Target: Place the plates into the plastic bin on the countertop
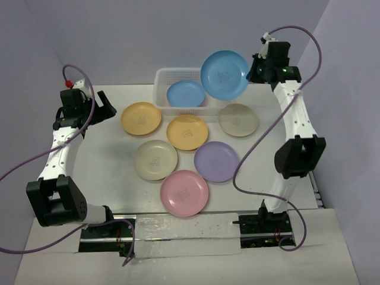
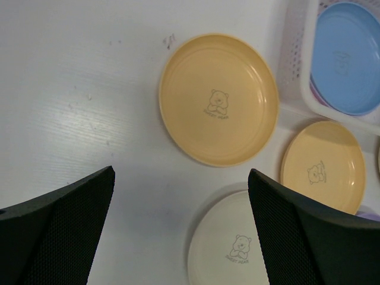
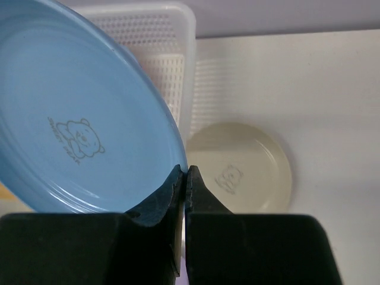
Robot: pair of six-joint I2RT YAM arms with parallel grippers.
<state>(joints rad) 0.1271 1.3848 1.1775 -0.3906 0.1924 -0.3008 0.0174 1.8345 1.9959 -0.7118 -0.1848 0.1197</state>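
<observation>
My right gripper is shut on the rim of a blue plate, holding it tilted in the air over the right end of the plastic bin. Another blue plate lies inside the bin. On the countertop lie two yellow-orange plates, two cream plates, a lavender plate and a pink plate. My left gripper hangs open and empty above the countertop, just short of the left yellow-orange plate.
Pale lavender walls close in the countertop at the back and both sides. The bin stands against the back edge. A strip of clear plastic sheet lies between the two arm bases at the near edge.
</observation>
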